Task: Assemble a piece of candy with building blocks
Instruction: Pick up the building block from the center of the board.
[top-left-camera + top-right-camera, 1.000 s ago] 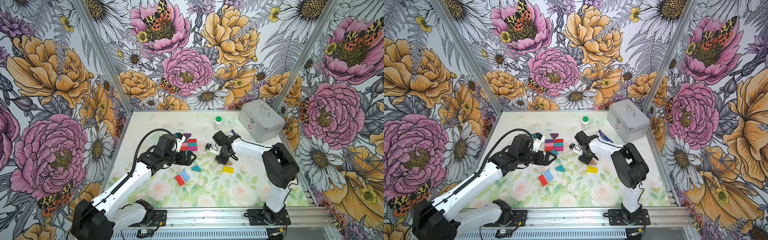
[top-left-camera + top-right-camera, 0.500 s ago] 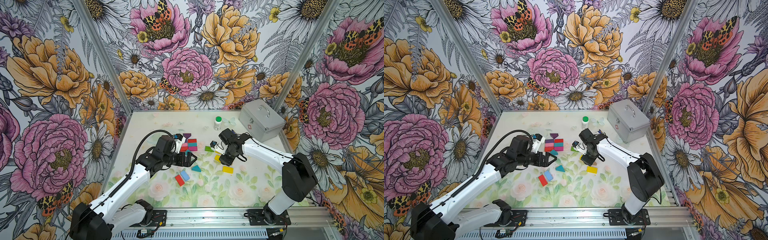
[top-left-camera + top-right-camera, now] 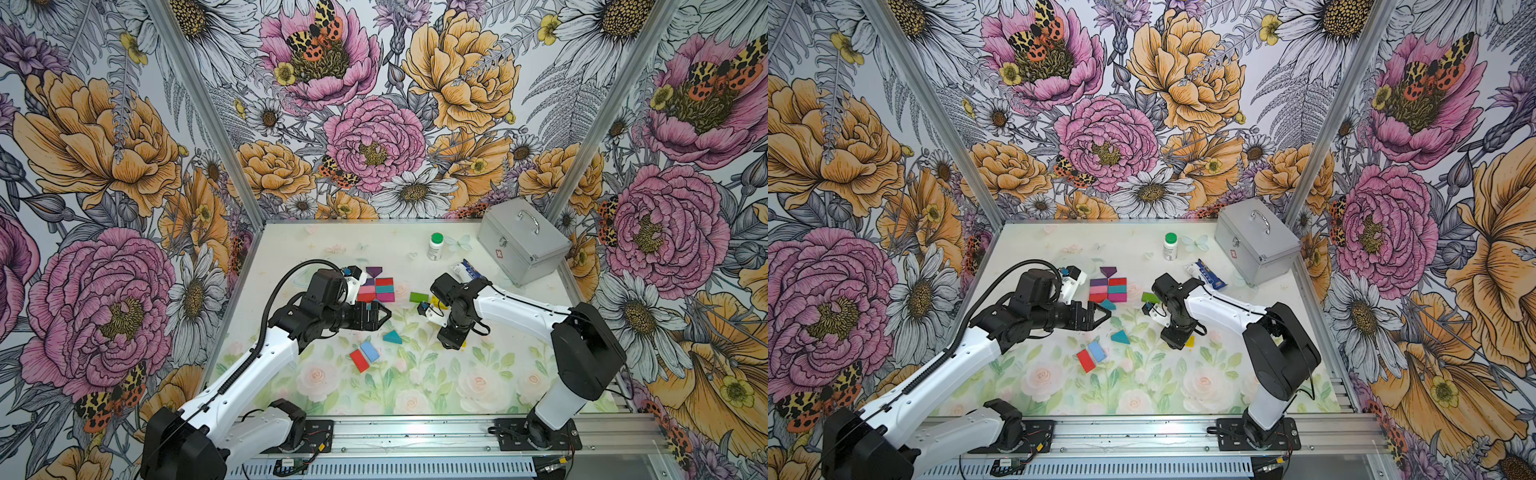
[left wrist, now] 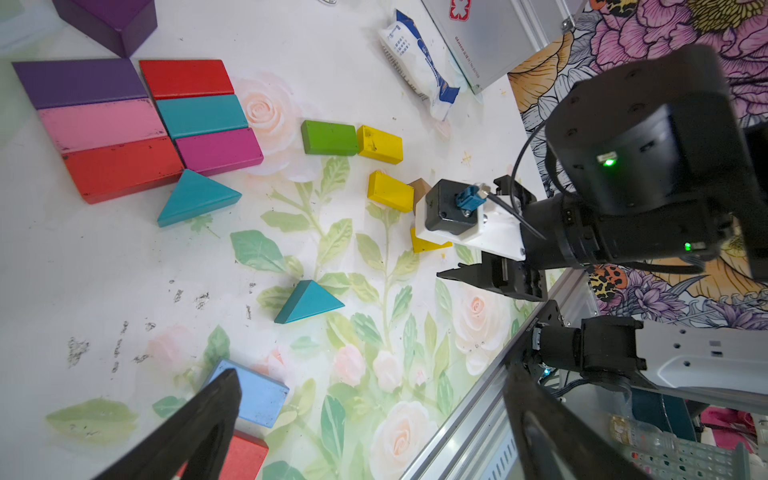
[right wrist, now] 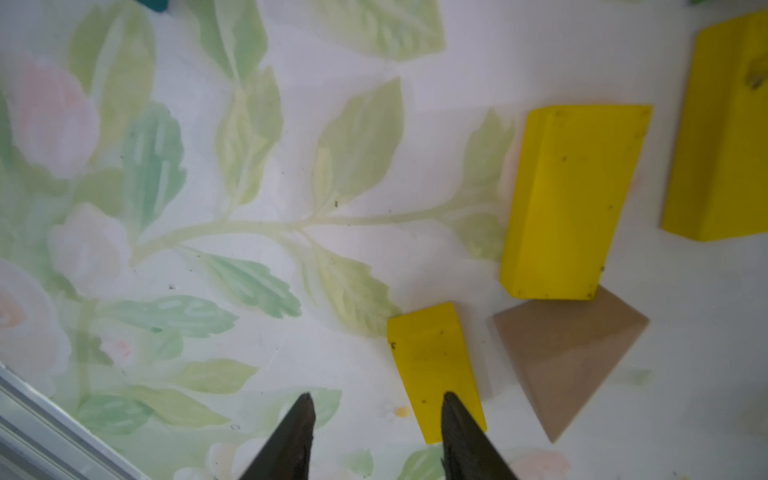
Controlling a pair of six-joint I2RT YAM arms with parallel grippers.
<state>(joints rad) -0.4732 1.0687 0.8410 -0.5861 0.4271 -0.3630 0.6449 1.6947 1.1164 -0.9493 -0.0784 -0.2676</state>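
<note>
Toward the back of the table (image 3: 299, 245), just beyond the left gripper (image 3: 382, 318), the candy (image 3: 376, 289) looks close to done. Its body (image 4: 137, 124) is six flat rectangles packed edge to edge in two columns of three. A purple triangle (image 3: 374, 271) sits at the far end with its tip toward the body, and a teal triangle (image 4: 195, 199) touches the near end, tip likewise inward. The long axis of the figure runs from near to far, triangle to triangle, while each rectangle lies crosswise to it. Whether the purple tip actually touches the body I cannot tell. What is left, by my reading, is little more than tidying or a last addition, since several pieces lie unused: a second teal triangle (image 3: 392, 336), a light blue block (image 3: 369, 351) against a red block (image 3: 359, 360), a green block (image 3: 418, 297), three yellow blocks (image 4: 380, 144) and a tan triangle (image 5: 569, 353). The left gripper hangs well above the table with its jaws spread wide and nothing between them. The right gripper (image 5: 376, 401) points down at the table well apart from the candy, jaws parted a little and empty. One fingertip (image 5: 457, 424) is over the end of the nearest yellow block (image 5: 436, 365), which lies just beside the tan triangle.
</note>
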